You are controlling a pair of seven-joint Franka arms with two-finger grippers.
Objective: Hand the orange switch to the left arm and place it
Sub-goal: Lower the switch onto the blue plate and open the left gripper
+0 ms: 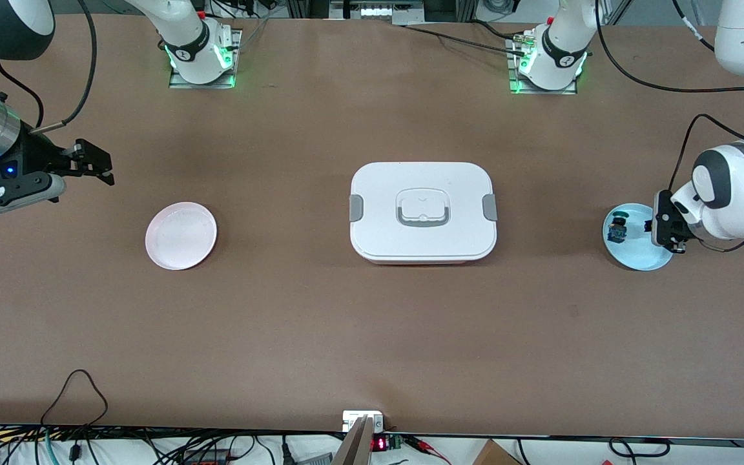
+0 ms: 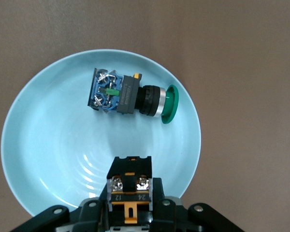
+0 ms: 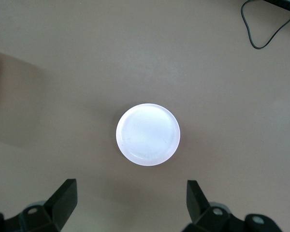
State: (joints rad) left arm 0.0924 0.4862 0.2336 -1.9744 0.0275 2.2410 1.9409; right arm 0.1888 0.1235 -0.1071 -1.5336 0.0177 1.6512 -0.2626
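Note:
The orange switch (image 2: 130,180), black with an orange middle, sits between the fingers of my left gripper (image 2: 129,207), which is shut on it over the light blue plate (image 2: 48,159). In the front view the left gripper (image 1: 661,227) is at that plate (image 1: 637,257), at the left arm's end of the table, and the switch (image 1: 648,226) is a small dark spot. My right gripper (image 1: 97,165) is open and empty, in the air over the table at the right arm's end. In the right wrist view it (image 3: 130,198) is over bare table beside the pink plate (image 3: 148,134).
The big white box (image 1: 422,212) stands in the middle of the table between the two plates. A teal-topped blue switch (image 2: 130,95) lies on its side in the blue plate, also in the front view (image 1: 618,227). The pink plate (image 1: 181,235) holds nothing.

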